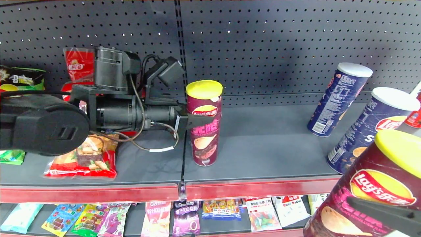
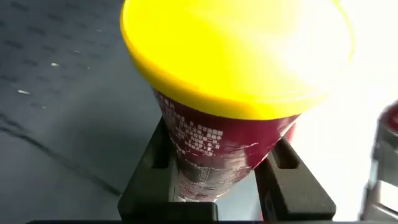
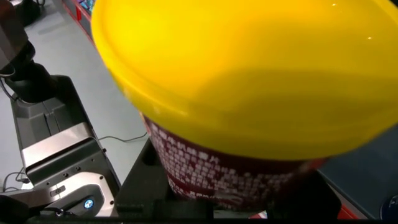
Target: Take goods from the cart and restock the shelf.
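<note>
A maroon chip can with a yellow lid (image 1: 204,123) stands upright on the grey shelf (image 1: 263,144), near its middle seam. My left gripper (image 1: 196,120) comes in from the left and is shut on this can's upper body; its fingers (image 2: 152,171) clasp both sides of the can (image 2: 217,149). A second maroon can with a yellow lid (image 1: 371,187) is tilted at the lower right, in front of and below the shelf's edge. My right gripper (image 1: 383,210) is shut on that can (image 3: 236,168).
Two blue chip cans (image 1: 338,98) (image 1: 371,128) lean at the shelf's right end, with a red can (image 1: 415,117) at the edge. Snack bags (image 1: 82,161) lie on the left. A red-lipped edge (image 1: 256,189) fronts the shelf; candy packets (image 1: 187,217) fill the lower one.
</note>
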`<state>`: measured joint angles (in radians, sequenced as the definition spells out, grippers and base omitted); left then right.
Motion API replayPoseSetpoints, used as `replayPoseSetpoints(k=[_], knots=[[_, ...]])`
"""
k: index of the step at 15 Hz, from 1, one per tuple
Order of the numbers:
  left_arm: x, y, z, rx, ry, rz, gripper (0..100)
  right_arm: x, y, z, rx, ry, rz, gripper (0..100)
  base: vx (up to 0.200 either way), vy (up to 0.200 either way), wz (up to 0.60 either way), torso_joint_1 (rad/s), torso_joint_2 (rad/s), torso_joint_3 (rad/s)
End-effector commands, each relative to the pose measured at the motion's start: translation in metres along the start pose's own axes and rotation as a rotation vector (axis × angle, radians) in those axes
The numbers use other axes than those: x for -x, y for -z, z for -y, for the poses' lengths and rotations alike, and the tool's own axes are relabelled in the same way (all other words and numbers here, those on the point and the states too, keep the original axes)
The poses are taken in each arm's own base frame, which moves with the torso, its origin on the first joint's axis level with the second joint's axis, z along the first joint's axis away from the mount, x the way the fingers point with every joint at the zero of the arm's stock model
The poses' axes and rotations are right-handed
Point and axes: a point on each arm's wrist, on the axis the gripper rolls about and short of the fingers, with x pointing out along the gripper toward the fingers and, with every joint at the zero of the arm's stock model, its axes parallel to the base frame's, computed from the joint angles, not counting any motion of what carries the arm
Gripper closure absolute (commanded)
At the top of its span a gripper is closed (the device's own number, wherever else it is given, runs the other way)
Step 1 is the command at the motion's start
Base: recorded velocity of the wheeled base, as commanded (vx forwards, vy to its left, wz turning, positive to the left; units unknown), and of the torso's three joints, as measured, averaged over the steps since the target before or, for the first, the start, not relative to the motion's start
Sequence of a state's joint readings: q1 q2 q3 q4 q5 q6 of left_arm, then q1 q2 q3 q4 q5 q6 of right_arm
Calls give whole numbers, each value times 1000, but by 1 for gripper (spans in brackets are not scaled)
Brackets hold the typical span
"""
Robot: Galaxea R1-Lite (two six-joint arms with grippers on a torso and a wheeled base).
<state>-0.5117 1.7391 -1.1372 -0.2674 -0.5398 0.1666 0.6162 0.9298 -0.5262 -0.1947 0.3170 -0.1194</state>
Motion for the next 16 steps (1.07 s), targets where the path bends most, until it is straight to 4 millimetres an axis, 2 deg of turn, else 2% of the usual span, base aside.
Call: replayPoseSetpoints(k=[1,4,13,14,16], knots=[[19,-1,19,-18,4,23,100,0,0,0,0,0,-1,100,0,0,0,0,0,0],[25,4,31,24,0,12,100,0,0,0,0,1,0,100,0,0,0,0,0,0],[24,10,31,34,-4,-8,100,-1,-2,1,1,1,3,100,0,0,0,0,0,0],[24,10,31,33,-5,-7,0,-3,-3,1,0,1,0,100,0,0,0,0,0,0],[26,10,32,33,-8,-7,0,-11,-10,5,0,0,-3,100,0,0,0,0,0,0]])
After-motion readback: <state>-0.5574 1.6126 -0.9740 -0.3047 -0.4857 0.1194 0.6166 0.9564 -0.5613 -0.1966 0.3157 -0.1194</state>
